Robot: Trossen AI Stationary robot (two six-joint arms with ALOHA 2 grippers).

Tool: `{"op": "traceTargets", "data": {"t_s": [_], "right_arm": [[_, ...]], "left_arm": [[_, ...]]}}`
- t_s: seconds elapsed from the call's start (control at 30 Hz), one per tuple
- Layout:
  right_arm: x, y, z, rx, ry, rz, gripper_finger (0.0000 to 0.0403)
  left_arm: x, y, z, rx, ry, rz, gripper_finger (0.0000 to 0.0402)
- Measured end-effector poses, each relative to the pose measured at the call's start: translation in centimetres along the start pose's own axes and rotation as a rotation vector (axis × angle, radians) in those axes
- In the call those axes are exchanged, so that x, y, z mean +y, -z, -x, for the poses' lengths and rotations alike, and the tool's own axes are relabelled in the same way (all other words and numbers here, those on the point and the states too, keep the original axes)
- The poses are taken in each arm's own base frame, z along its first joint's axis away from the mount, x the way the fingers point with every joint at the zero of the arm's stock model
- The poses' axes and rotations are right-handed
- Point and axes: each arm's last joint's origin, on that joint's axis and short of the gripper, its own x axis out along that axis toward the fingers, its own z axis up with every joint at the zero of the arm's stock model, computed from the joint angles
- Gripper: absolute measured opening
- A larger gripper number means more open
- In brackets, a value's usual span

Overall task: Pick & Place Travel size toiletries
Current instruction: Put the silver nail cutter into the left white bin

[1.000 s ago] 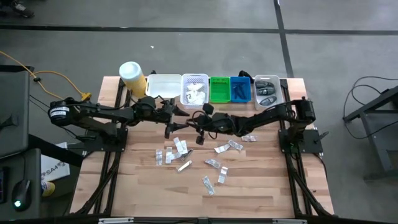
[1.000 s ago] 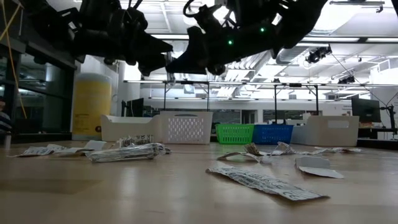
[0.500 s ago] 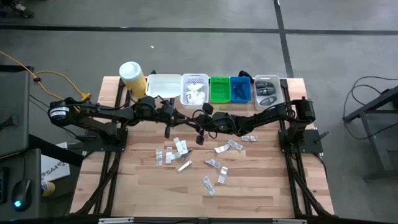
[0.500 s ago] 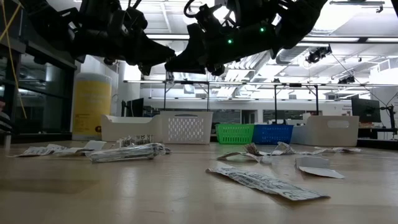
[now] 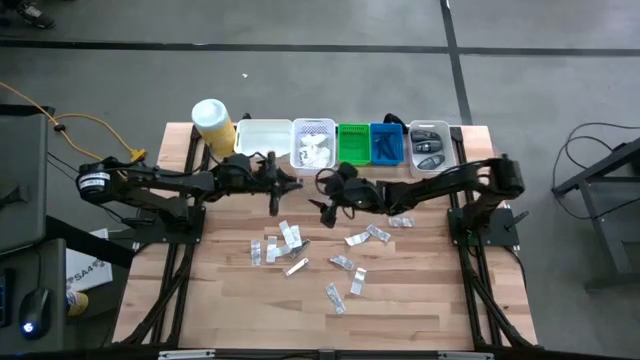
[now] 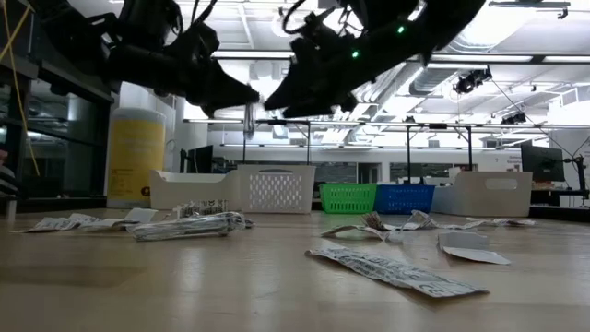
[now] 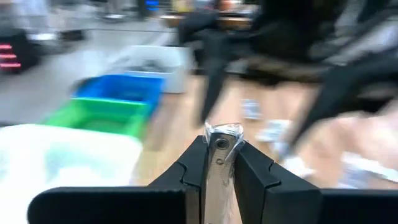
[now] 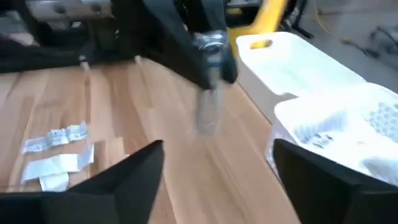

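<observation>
A small clear sachet, one of the travel size toiletries, hangs in the air between my two grippers. My left gripper is shut on it; the left wrist view shows it between the fingers. My right gripper stands open just right of it, facing it with nothing between its fingers. Several more clear and white sachets lie flat on the wooden table in front of both grippers. My left gripper pinches the sachet's upper end between its two fingers, and a bit of that end sticks out past the fingertips. The fingers come about level from the table's left. The sachet hangs down below them, clear of the table.
Along the far edge stand a yellow canister, a white tray, a white basket with sachets, a green bin, a blue bin and a bin of dark items. Bare wood lies near the front edge.
My left gripper has shut on the sachet that the right gripper was holding up. My right gripper has then opened, let go and drawn back a little toward the table's right, staying at about the same height. The sachet stays hanging from the left gripper.
</observation>
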Motion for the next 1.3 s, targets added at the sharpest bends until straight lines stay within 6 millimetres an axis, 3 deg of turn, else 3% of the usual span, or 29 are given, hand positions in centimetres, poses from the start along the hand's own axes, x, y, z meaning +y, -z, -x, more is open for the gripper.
{"op": "traceTargets", "data": {"t_s": [0.2,0.5,0.7,0.93,1.1,1.3], "right_arm": [[-0.2,-1.2,1.7,0.018,0.006,-0.082,0.0348],[-0.1,-1.5,2.1,0.008,0.001,-0.068,0.0332],[-0.1,-1.5,2.1,0.006,0.000,-0.068,0.0318],[0.1,-1.5,2.2,0.005,-0.006,-0.066,0.0310],[0.5,-1.4,2.3,0.009,-0.015,-0.084,0.0309],[2.0,-0.8,3.0,0.042,-0.009,-0.051,0.0309]], "left_arm": [[3.4,0.2,0.7,0.021,-0.364,0.006,0.0043],[9.0,1.7,3.0,0.142,-0.703,0.089,0.0043],[11.3,3.2,3.4,0.181,-0.781,0.157,0.0048],[12.0,4.9,2.9,0.248,-0.803,0.194,0.0173],[12.4,3.8,2.3,0.282,-0.797,0.181,0.0223],[12.7,2.4,1.6,0.404,-0.696,0.226,0.0219]]}}
